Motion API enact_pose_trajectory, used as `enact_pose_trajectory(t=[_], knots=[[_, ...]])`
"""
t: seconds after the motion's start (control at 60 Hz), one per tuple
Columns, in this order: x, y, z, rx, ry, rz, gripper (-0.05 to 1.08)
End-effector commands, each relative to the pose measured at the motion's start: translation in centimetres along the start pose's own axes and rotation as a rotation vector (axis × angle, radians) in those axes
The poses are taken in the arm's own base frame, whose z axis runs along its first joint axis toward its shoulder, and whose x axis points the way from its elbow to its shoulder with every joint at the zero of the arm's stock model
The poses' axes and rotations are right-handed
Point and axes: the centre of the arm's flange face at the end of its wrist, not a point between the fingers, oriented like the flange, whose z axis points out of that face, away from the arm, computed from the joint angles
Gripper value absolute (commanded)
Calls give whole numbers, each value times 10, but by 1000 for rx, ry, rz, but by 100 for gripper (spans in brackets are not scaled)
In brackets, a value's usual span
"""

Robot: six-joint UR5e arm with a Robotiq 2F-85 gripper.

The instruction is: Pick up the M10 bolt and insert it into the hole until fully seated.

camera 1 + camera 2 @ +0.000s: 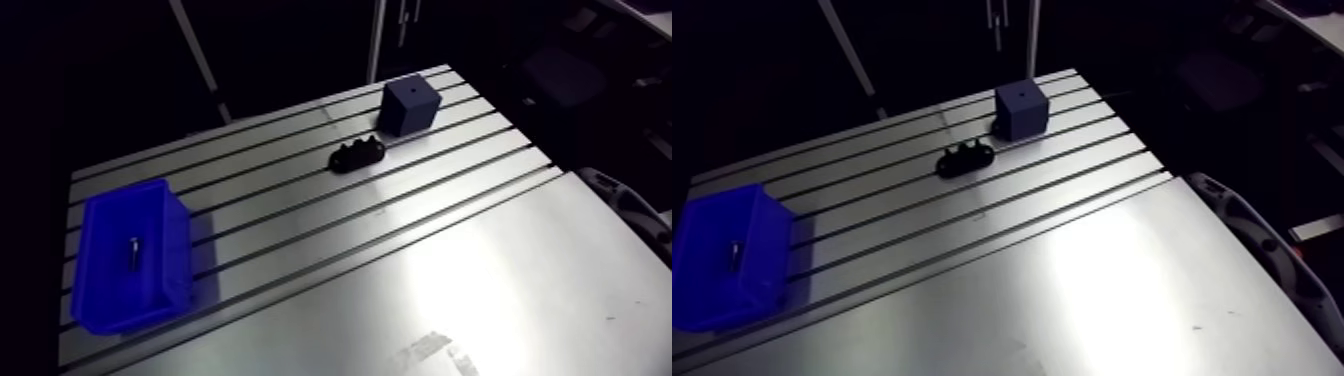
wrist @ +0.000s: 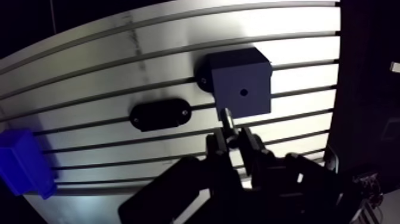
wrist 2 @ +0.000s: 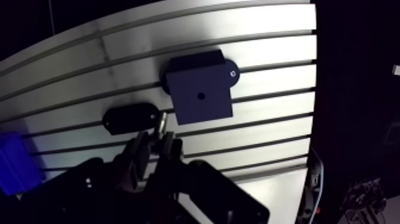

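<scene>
the gripper point(image 2: 233, 140) is pinched narrow on the silvery m10 bolt point(image 2: 228, 119), whose tip sticks out ahead of the 2 fingers just beside the dark block point(image 2: 229, 83) with its 1 hole point(image 2: 243, 92), over the slotted table point(image 2: 119, 59), while a small metal piece point(image 1: 132, 250) lies in the blue bin point(image 1: 100, 300).
</scene>
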Motion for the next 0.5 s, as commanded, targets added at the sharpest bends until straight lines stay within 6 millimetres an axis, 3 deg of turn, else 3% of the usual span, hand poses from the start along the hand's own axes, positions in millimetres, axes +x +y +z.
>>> enact_pose_trajectory(t=[0.017,0.5], knots=[[8,1,6,2,-8,22,108],[9,4,15,9,-26,24,108]])
